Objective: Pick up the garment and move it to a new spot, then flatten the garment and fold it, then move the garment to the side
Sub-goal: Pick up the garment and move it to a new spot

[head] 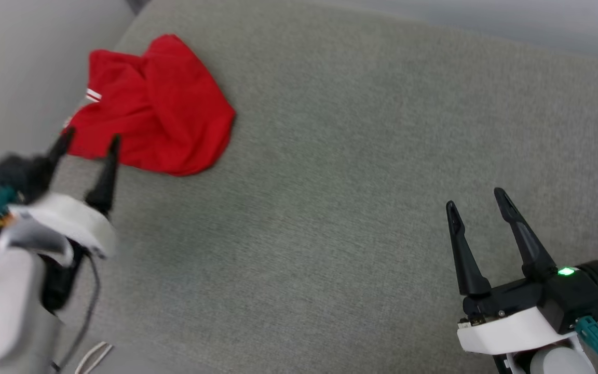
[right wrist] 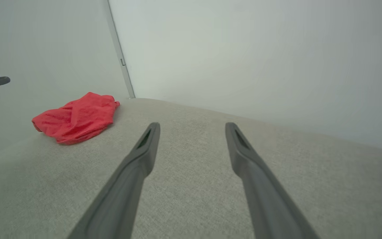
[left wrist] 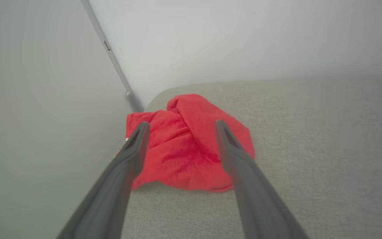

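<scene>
Grey woven upholstery [head: 361, 171] forms the work surface and meets pale walls [left wrist: 244, 39] at a far-left corner marked by a grey seam strip [left wrist: 111, 56]. We note the garment [head: 156, 106] lying crumpled in a red heap at that corner, with a bit of white-striped trim [head: 93, 95] showing at its left edge. Left gripper [head: 92, 136]: fingers spread, nothing held, tips at the heap's near edge; we cannot tell whether they touch it. Right gripper [head: 474, 199]: spread and empty, near right over bare fabric, well apart from the garment.
</scene>
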Controlling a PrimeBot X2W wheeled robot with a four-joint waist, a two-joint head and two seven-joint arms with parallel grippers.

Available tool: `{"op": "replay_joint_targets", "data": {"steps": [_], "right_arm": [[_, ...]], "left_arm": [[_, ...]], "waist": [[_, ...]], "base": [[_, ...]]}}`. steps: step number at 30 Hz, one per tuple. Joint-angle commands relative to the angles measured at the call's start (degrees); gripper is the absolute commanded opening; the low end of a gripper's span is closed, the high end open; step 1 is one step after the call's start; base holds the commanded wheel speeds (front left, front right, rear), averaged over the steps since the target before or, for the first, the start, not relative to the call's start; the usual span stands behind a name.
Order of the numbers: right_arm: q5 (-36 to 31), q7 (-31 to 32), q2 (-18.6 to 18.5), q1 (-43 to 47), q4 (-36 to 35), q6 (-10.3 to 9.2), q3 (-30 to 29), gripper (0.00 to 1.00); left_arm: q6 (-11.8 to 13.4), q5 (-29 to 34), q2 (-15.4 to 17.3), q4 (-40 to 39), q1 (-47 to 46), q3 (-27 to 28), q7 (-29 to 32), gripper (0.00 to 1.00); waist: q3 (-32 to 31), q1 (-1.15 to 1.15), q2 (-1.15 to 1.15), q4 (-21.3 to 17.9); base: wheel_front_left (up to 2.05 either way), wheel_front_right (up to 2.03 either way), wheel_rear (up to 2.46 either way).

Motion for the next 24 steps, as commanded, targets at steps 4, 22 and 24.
{"op": "replay_joint_targets", "data": {"steps": [4, 22, 24], "right_arm": [[-2.0, -0.1, -0.9, -2.6, -2.1, -0.03, -0.1, 1.0], [-4.3, -0.1, -1.6, -4.9, -4.0, -0.03, -0.4, 1.0], [-4.3, -0.1, -1.6, -5.1, -4.1, -0.02, -0.4, 1.0]], "left_arm": [[0.1, -7.6, 10.6, 3.0, -10.0, -4.8, 11.9, 1.0], [0.1, -39.7, 24.4, 13.0, -23.7, -14.4, 51.8, 1.0], [0.1, -40.2, 24.1, 13.9, -23.8, -15.4, 52.3, 1.0]], "waist": [[7.9, 0.0, 0.0, -4.4], [16.1, 0.0, 0.0, -10.1], [16.6, 0.0, 0.0, -10.2]], "base": [[0.0, 0.0, 0.0], [0.0, 0.0, 0.0], [0.0, 0.0, 0.0]]}}
